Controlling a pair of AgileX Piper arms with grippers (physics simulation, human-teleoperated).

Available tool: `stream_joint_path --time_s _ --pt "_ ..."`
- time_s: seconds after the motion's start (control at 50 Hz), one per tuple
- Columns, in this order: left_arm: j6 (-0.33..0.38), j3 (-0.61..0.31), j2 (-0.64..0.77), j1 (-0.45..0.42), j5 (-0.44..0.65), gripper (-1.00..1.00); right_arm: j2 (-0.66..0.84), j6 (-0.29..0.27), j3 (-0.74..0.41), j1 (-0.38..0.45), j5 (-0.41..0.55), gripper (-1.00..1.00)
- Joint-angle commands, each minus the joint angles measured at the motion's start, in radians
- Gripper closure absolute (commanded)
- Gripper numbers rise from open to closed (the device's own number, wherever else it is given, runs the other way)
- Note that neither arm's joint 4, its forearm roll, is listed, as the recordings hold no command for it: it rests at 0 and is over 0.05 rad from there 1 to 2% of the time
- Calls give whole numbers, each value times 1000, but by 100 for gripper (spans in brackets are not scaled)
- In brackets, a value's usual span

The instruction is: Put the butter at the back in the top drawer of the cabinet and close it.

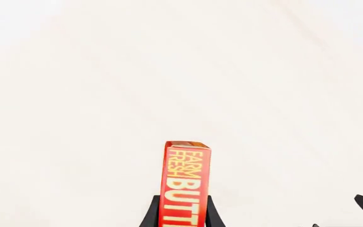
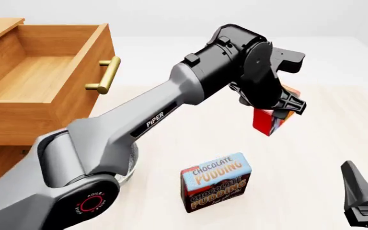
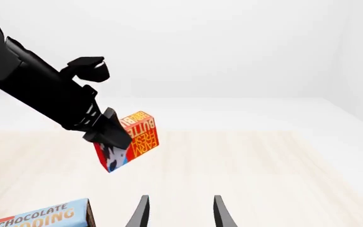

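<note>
Left gripper (image 2: 285,109) clamped on the butter (image 2: 270,122), lifted clear of the surface (image 2: 312,158), well right of the cabinet (image 2: 17,120). Top drawer (image 2: 75,67) stands open. Right gripper (image 3: 178,213) parted, empty. Remaining: carry over, drop in, push shut.

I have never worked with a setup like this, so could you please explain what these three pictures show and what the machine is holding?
These are simulator renders of two robot arms at a table. One picture looks forward from a fixed camera behind the arms; the other two come from cameras mounted just behind each gripper. The left gripper is shut on the butter, a small red box, lifted above the table. The right gripper is open and holds nothing. A Chocolate Pudding box stands on the table. At the left is the cabinet, its top drawer pulled open.
</note>
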Motion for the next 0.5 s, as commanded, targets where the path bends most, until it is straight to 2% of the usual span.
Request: stream_joint_path --time_s 0.02,0.1,0.18,0.5 --pt "5 89 -126 21 -23 100 0 0 0 0 0 -100" --pt "16 113 -161 39 -25 100 0 0 0 0 0 -100" --pt "47 175 -220 60 -47 100 0 0 0 0 0 -100" --pt "58 205 -306 92 -18 100 0 0 0 0 0 -100"
